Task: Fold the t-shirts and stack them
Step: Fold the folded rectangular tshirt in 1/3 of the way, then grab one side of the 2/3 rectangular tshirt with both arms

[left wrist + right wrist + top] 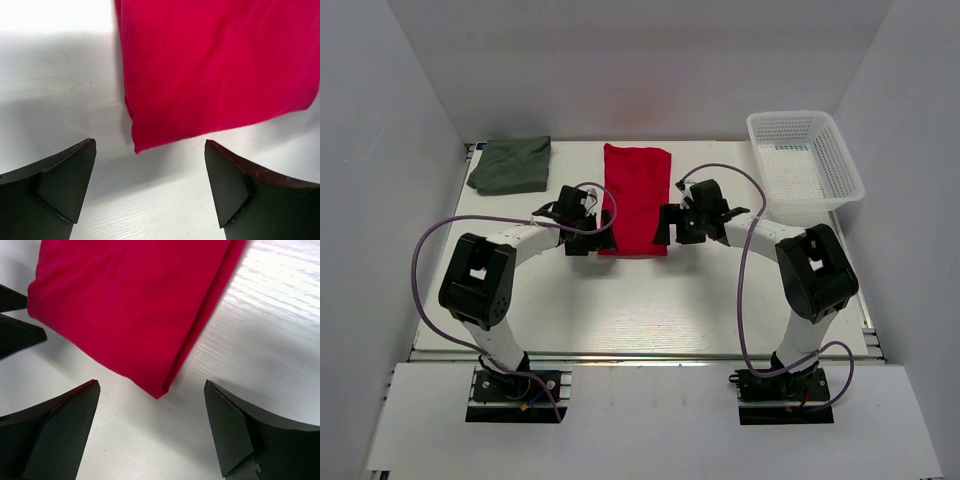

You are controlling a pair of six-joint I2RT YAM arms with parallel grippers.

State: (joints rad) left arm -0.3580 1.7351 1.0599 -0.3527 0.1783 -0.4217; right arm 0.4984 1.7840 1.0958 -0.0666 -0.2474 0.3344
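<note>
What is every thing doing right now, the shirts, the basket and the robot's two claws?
red t-shirt, folded, lying flat, not held.
grey-green t-shirt, folded, lying by itself at the far left, not stacked.
white mesh basket, upright, empty.
left gripper, open, holding nothing, at a near corner of the red t-shirt.
right gripper, open, holding nothing, at the other near corner.

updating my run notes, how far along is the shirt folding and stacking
Done: the dark grey-green t-shirt lies folded at the far left, and the red t-shirt is a narrow folded rectangle in the middle. In hand: the left gripper and right gripper sit open at its two near corners, holding nothing. Left: perhaps another fold of the red one, then stacking, since the shirts lie apart.
</note>
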